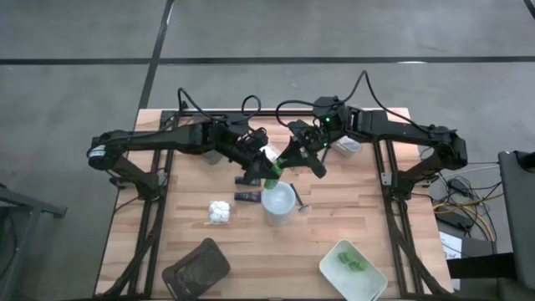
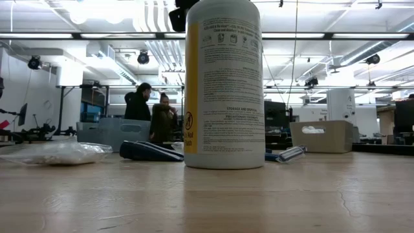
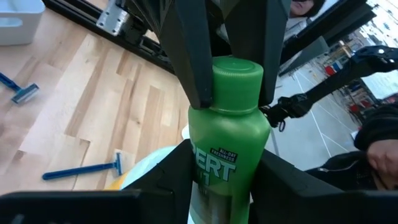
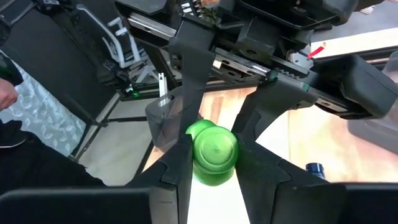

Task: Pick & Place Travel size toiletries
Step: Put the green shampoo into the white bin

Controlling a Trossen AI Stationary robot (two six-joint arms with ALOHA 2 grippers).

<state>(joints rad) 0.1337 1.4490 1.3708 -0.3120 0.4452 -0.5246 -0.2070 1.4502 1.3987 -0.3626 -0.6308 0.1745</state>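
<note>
Green bottle (image 3: 227, 143) up in the air over table middle, clamped from both ends. Left gripper (image 3: 224, 177) closed on the lower body, fingers (image 3: 168, 177) pressed to both sides. Right gripper (image 4: 211, 155) closed around the green cap, pads touching it. Directly under the pair, standing upright on the wooden table (image 1: 368, 217): white-capped bottle (image 1: 278, 201) with yellow side panel. White lumpy packet (image 1: 219, 211) lying near its left, apart. Dark tube (image 1: 247, 197) between packet and bottle, a second dark tube (image 1: 251, 178) just behind. Razor (image 1: 301, 201) just beside the bottle's right. Dark brown tray (image 1: 196, 266) at front left; pale tray (image 1: 372, 280) at front right holding green pieces (image 1: 351, 262). Two people (image 2: 139, 103) far off in the room.
</note>
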